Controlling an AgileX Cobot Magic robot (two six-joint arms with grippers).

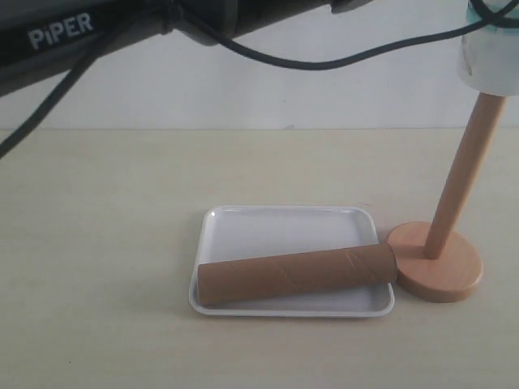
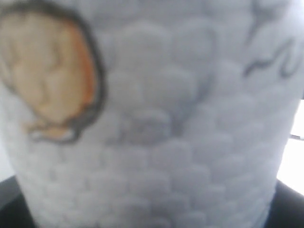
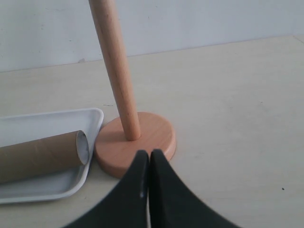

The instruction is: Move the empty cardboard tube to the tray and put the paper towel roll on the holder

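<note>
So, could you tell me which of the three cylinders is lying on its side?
The brown cardboard tube, across the white tray; the wooden post and paper roll stand upright.

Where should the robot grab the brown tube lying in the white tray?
Around its middle, coming straight down from above, with the jaws straddling its round sides. The brown tube lies flat on its side along the tray, so its top is bare, and a mid-length grip should keep it level. One end sits close by the wooden holder, so that end is probably cramped.
</note>
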